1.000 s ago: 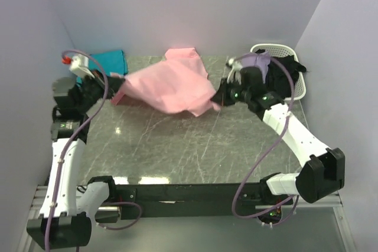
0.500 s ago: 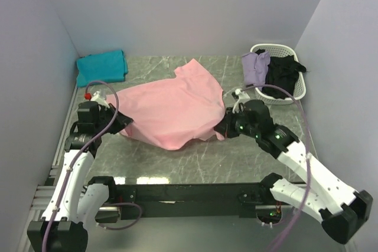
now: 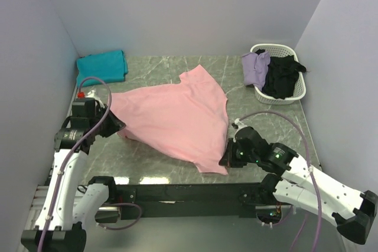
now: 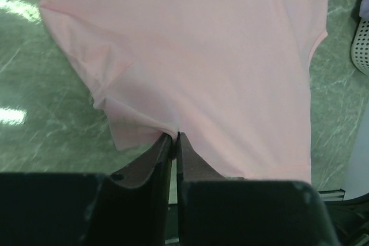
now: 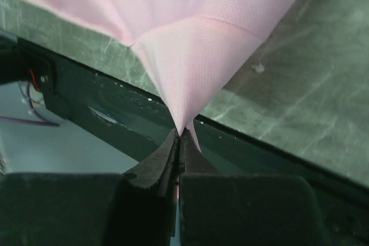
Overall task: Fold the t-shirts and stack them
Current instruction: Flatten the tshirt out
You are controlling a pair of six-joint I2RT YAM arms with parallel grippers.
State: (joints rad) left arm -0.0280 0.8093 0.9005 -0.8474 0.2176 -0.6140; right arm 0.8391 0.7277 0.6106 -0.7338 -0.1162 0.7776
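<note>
Marble-patterned green table [image 3: 159, 163] is seen from above, with two white robot arms mounted at its near edge. A light pink t-shirt [image 3: 171, 119] is spread across the middle of the table and is drawn taut between the two arms. At the far right corner a white basket [image 3: 299, 92] is set, and a black shirt [image 3: 282, 75] and a lavender shirt [image 3: 255, 66] are draped inside it. A teal shirt [image 3: 101, 66] is laid folded at the far left corner, well apart from the pink one.

The left gripper [image 3: 115, 125] is clenched on the pink shirt's left edge. In the left wrist view its fingers [image 4: 164, 154] are pressed together on a small pucker of cloth. The right gripper [image 3: 227, 159] is clamped on a corner of the shirt near the table's front edge. In the right wrist view that corner is pulled into a narrow cone ending between the closed fingers [image 5: 167, 159].

The pink cloth is judged to be light, thin and limp. It is expected to sag and crease wherever it is unsupported, and a thin pinch could slip loose. It is best taken at hems, seams or corners, where the fabric is doubled, with both holds kept apart so the cloth is held flat.
</note>
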